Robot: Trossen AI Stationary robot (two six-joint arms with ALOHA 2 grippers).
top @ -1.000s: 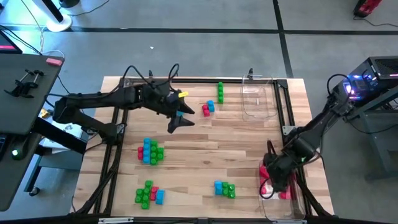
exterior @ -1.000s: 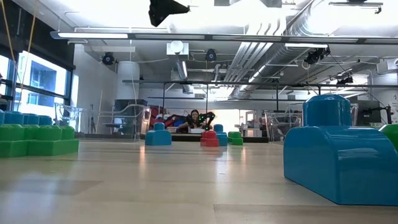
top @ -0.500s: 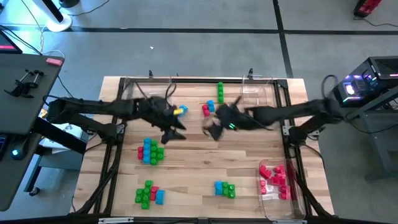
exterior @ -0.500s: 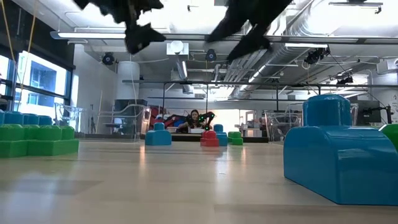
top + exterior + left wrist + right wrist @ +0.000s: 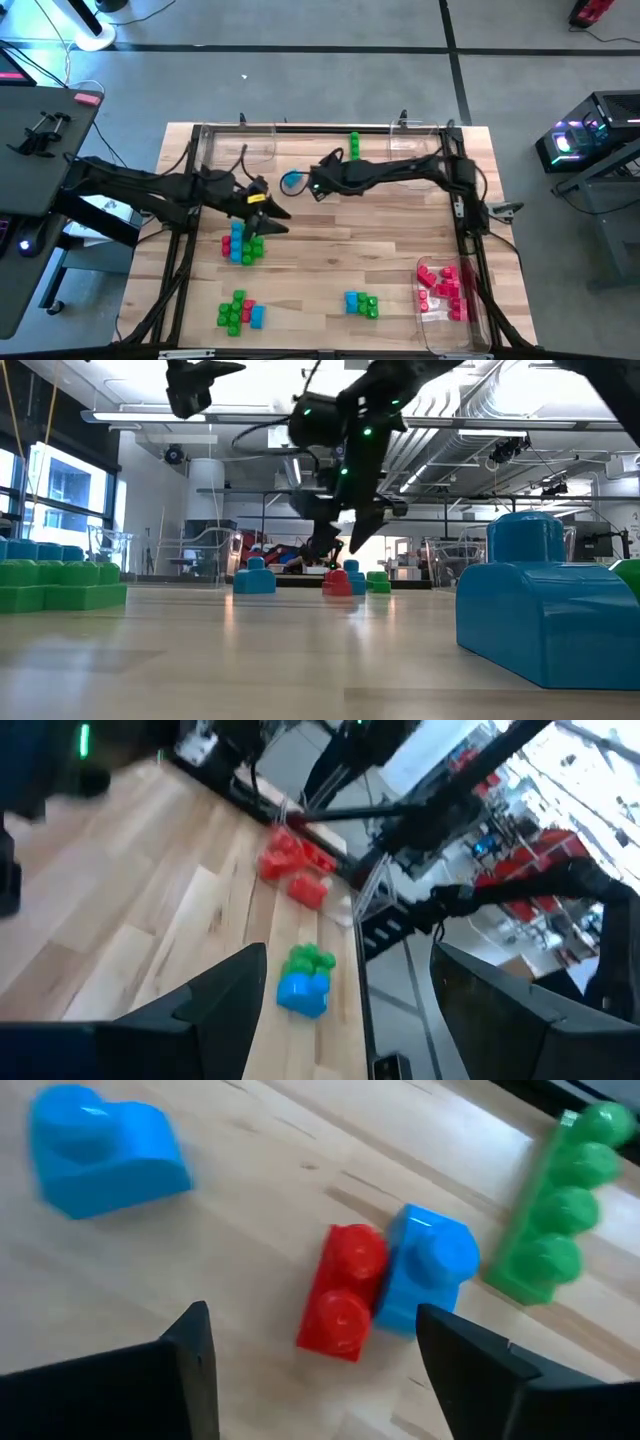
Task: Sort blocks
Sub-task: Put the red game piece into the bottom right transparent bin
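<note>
My right gripper (image 5: 316, 186) (image 5: 310, 1325) hangs open just above a red block (image 5: 342, 1290) that touches a light blue block (image 5: 430, 1265), in the far middle of the table. A lone blue block (image 5: 293, 181) (image 5: 100, 1150) lies toward the table's left of them. A row of green blocks (image 5: 354, 147) (image 5: 560, 1205) lies on the far side. In the low view the right gripper (image 5: 340, 545) hovers over the red block (image 5: 337, 582). My left gripper (image 5: 272, 220) (image 5: 348, 955) is open, raised over the mixed cluster (image 5: 241, 243).
Two more mixed clusters lie near the near edge (image 5: 239, 312) (image 5: 362, 303). A clear tray with red blocks (image 5: 445, 290) sits at the near right corner. Two clear trays (image 5: 240, 145) (image 5: 415, 155) stand at the far edge. A person shows in the room behind (image 5: 315, 550).
My right arm has swung from the tray of red blocks at the near right corner across the table to the far middle and come down over the red and blue pair. My left gripper has moved toward the near and left edges, over the mixed cluster.
</note>
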